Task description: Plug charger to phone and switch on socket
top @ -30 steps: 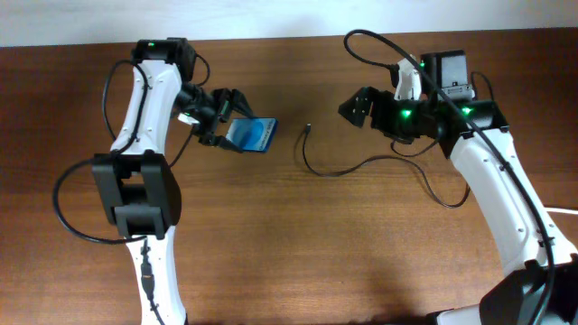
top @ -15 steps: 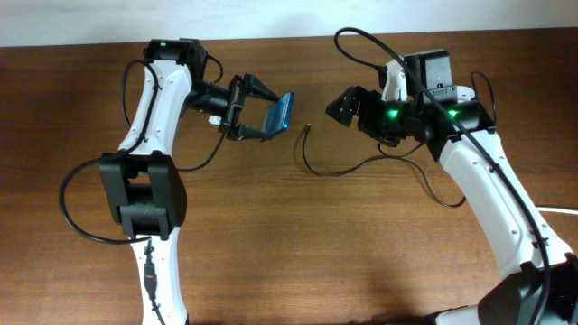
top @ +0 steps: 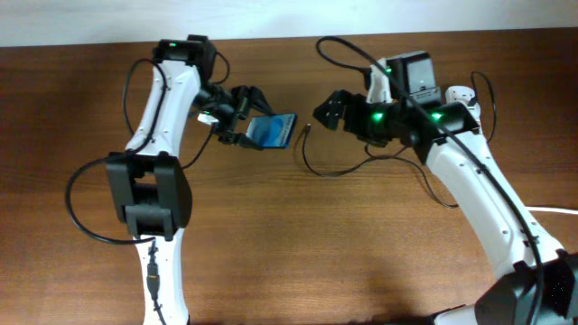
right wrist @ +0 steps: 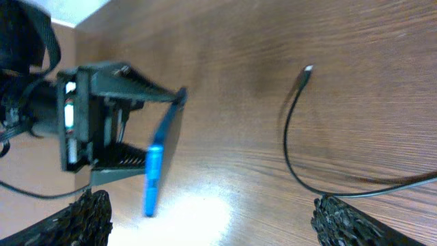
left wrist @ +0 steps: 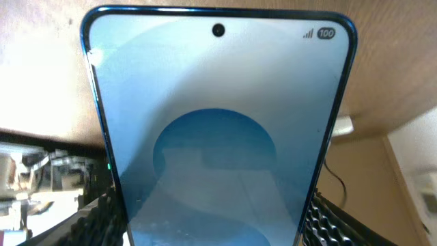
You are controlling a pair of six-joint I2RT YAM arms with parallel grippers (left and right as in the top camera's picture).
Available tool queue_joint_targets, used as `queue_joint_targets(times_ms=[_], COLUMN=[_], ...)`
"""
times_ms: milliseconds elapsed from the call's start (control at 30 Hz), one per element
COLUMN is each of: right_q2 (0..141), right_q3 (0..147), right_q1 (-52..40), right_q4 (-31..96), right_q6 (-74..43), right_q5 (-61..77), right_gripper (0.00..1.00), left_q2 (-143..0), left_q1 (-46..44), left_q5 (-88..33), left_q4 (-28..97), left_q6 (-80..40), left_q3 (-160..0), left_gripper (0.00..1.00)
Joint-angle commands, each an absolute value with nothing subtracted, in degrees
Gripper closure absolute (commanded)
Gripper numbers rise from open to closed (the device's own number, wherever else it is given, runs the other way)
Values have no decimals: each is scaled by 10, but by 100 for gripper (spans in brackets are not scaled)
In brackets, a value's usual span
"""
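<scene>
My left gripper [top: 246,126] is shut on the phone [top: 274,130], which has a lit blue screen, and holds it above the table, screen up. The phone fills the left wrist view [left wrist: 218,130], clamped between both fingers. In the right wrist view it shows edge-on [right wrist: 160,160]. The charger cable [top: 339,167], thin and black, lies on the table with its connector tip [top: 309,127] just right of the phone; it also shows in the right wrist view [right wrist: 306,70]. My right gripper [top: 327,108] is open and empty above the tip. The white socket is partly in view behind my right arm.
The wooden table [top: 289,244] spreads under both arms. A thick white cord [top: 555,210] shows at the right edge. A white wall strip runs along the back edge.
My left gripper has turned the phone from edge-on to screen up and moved it slightly right. My right gripper has moved left toward the connector tip.
</scene>
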State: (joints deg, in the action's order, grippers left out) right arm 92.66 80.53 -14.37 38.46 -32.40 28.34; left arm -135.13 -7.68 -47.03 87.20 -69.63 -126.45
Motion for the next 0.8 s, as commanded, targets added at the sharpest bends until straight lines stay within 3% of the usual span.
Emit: queue_joint_targets(times_ms=[0, 67, 367, 433, 600, 767], right_q2=[965, 1001, 1026, 1026, 1044, 1055], right_q3=[816, 816, 816, 816, 816, 816], right_q1=[-172, -178, -241, -256, -276, -277], right_q4=[379, 375, 314, 306, 289, 286], right_q6=[-318, -318, -351, -376, -409, -425], right_q5=[263, 264, 217, 200, 190, 195], right_gripper=[6, 15, 34, 45, 62, 68], left_q2=[-1349, -1349, -1349, -1349, -1349, -1349], left_q1=[-112, -120, -120, -120, -128, -136], left_q5=[-422, -422, -439, -439, -441, -441], left_q4=[841, 838, 838, 842, 847, 847], left_q6=[-738, -740, -740, -740, -740, -740], left_q3=[-1276, -1276, -1276, -1276, -1276, -1276], left_gripper=[100, 100, 100, 100, 100, 100])
